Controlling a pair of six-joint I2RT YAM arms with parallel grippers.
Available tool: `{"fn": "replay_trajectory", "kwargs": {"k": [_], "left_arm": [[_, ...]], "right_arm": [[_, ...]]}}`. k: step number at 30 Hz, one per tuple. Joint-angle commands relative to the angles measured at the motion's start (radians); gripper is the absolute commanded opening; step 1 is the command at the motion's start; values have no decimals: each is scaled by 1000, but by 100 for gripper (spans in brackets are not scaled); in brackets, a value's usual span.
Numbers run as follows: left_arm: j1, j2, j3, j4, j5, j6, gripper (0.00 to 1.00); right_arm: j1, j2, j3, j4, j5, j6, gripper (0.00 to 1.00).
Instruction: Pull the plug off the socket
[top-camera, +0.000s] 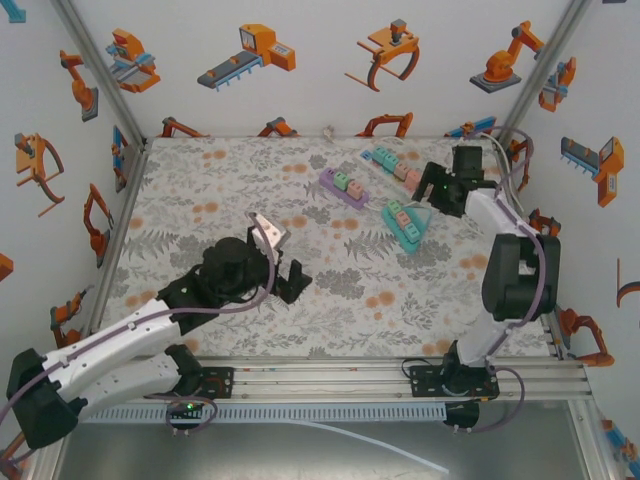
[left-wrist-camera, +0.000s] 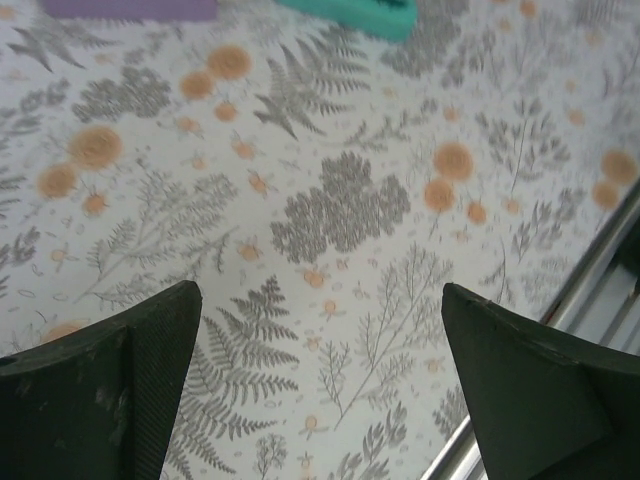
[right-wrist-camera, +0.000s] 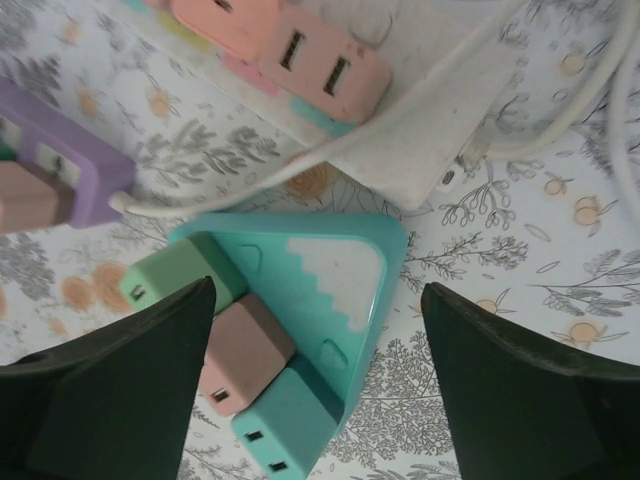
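Right wrist close-up detailed a pink plug (right-wrist-camera: 245, 350) seated in the teal socket (right-wrist-camera: 345, 350). Right arm reached far-right, right gripper (right-wrist-camera: 318, 288) jaws apart above; left gripper (left-wrist-camera: 320, 290) wide.

Power strips (top-camera: 405, 225) crowd the far right of the table (top-camera: 200, 190); far left lies open.
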Motion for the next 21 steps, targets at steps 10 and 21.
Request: {"fn": "replay_trajectory", "kwargs": {"k": [10,21], "left_arm": [[-23,-13,1,-77,-57,48,97],[-22,-109,-43,-111,-243,-29,97]], "right_arm": [[70,171,114,-145,-145,-223,52],[298,154,83,-250,-204,-392,52]]}}
